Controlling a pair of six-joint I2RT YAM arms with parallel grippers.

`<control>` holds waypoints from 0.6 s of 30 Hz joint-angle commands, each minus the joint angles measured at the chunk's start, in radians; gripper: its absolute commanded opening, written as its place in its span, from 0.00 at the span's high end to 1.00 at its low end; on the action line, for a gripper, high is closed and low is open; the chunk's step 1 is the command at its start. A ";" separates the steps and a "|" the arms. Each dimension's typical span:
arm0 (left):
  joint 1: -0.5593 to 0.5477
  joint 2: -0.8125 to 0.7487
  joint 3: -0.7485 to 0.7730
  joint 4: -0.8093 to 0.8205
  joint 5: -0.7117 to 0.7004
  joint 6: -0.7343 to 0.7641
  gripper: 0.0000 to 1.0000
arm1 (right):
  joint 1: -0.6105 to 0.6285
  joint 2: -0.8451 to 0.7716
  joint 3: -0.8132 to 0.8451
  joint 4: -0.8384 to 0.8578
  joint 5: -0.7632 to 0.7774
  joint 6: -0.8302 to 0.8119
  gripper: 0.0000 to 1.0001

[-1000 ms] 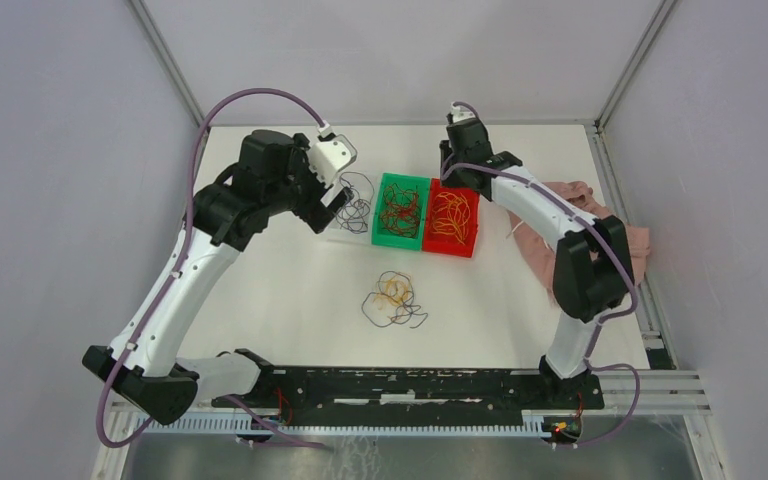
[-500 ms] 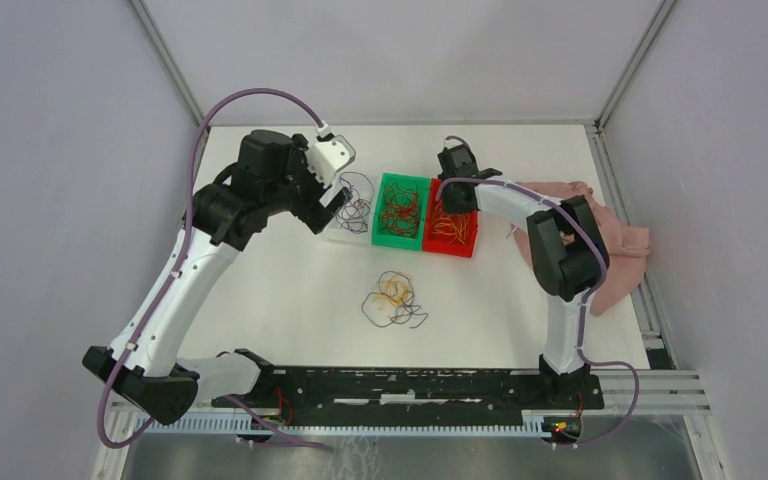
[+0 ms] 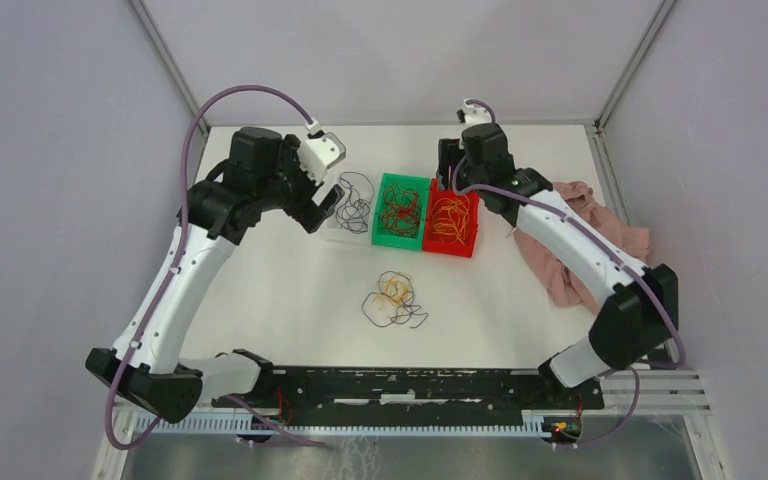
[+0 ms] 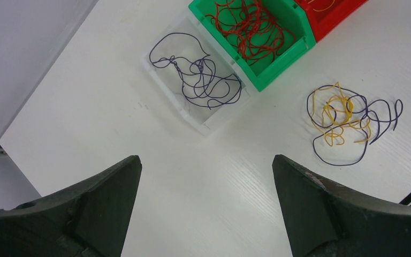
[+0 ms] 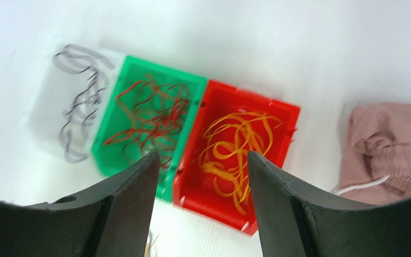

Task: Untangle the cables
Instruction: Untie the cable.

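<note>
A tangled clump of yellow-orange and purple-black cables (image 3: 393,298) lies loose on the white table, also in the left wrist view (image 4: 345,115). Purple-black cables (image 4: 199,75) lie in a clear bin (image 4: 203,126). Dark red cables (image 3: 399,208) fill the green bin (image 3: 397,177). Yellow-orange cables (image 5: 234,144) fill the red bin (image 5: 211,205). My left gripper (image 4: 206,160) hangs open and empty above bare table, near the clear bin. My right gripper (image 5: 203,155) is open and empty above the red bin's back wall, in a blurred view.
A crumpled pink cloth (image 3: 585,245) with a white drawstring (image 5: 364,186) lies right of the red bin, under the right arm. The three bins stand in a row at the table's back. Grey walls and a metal frame enclose the table.
My right arm has drawn up and back from the red bin, and its jaws have spread wider. The left arm has shifted slightly back and left.
</note>
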 commanded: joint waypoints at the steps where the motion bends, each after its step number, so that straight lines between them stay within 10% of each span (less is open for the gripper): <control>1: 0.039 0.007 0.018 -0.004 0.063 0.031 0.01 | 0.078 -0.128 -0.121 -0.028 -0.031 0.006 0.34; 18: 0.052 -0.013 -0.044 0.000 0.157 0.061 0.01 | 0.533 -0.254 -0.651 0.161 -0.226 0.064 0.37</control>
